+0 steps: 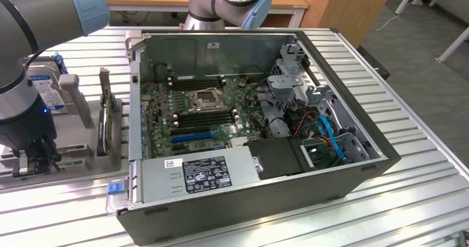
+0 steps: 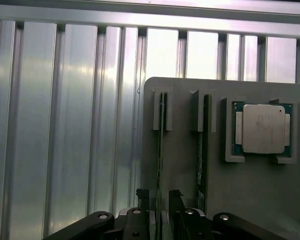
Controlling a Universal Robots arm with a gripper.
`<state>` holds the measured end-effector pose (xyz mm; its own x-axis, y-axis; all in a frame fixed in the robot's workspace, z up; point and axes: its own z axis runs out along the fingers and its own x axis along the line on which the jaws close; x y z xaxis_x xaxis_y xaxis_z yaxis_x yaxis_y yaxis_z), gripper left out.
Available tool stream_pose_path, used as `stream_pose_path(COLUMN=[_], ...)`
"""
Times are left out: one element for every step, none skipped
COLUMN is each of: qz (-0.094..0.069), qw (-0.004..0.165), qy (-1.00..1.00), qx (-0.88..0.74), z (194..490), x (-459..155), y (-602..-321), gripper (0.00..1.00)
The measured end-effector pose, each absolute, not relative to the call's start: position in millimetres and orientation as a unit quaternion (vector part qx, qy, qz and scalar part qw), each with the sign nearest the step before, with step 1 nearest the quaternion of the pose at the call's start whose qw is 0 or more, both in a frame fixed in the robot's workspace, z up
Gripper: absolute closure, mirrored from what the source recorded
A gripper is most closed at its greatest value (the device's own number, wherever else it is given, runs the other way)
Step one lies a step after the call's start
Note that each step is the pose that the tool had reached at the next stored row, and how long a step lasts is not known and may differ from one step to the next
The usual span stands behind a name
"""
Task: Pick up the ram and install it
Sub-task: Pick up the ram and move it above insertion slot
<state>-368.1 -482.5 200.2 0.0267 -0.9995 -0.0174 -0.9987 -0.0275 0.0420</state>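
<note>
The ram (image 2: 161, 135) stands on its long edge in a slot of the grey holder (image 2: 230, 200). The jaws are open around its near end, one finger (image 2: 141, 196) on each side, with a thin gap showing on both sides. By that, nothing is gripped: the pick-up is set up but not yet made, and the whole install is left to do.

Seen edge-on from the wrist, the ram is a very thin, straight, dark strip with a greenish cast, held upright between the slot's two posts. Its chips cannot be made out from this angle. It looks slim and easy to tip or bend if squeezed off-centre.

A second stick (image 2: 205, 145) sits in the next slot, just beside it, and a processor (image 2: 262, 129) lies flat in a pocket beyond that. The holder rests on the ribbed metal counter (image 2: 65, 125).

In the exterior view the arm (image 1: 22, 93) hangs low over the holder, on the exterior view's left of the open case (image 1: 366, 159). The board's (image 1: 157, 101) long black slots (image 1: 208, 117) look unfilled.
</note>
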Motion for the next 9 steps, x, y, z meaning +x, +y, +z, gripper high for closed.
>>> stream_pose_path(qz=[-0.021,-0.021,-0.021,-0.021,-0.021,-0.021,-0.021,-0.021,-0.021], qw=[0.009,0.009,0.009,0.009,0.009,0.009,0.009,0.009,0.009], qy=[-0.697,-0.697,-0.697,-0.697,-0.697,-0.697,-0.697,-0.697,-0.697], qx=[0.716,0.716,0.716,0.716,0.716,0.716,0.716,0.716,0.716], z=[200.2,200.2,200.3,200.6,200.9,201.2,201.3,201.3,201.3], x=[-368.1,-368.1,-368.1,-368.1,-368.1,-368.1,-368.1,-368.1,-368.1], y=[-482.5,-482.5,-482.5,-482.5,-482.5,-482.5,-482.5,-482.5,-482.5], gripper=[0.7,0.7,0.7,0.7,0.7,0.7,0.7,0.7,0.7])
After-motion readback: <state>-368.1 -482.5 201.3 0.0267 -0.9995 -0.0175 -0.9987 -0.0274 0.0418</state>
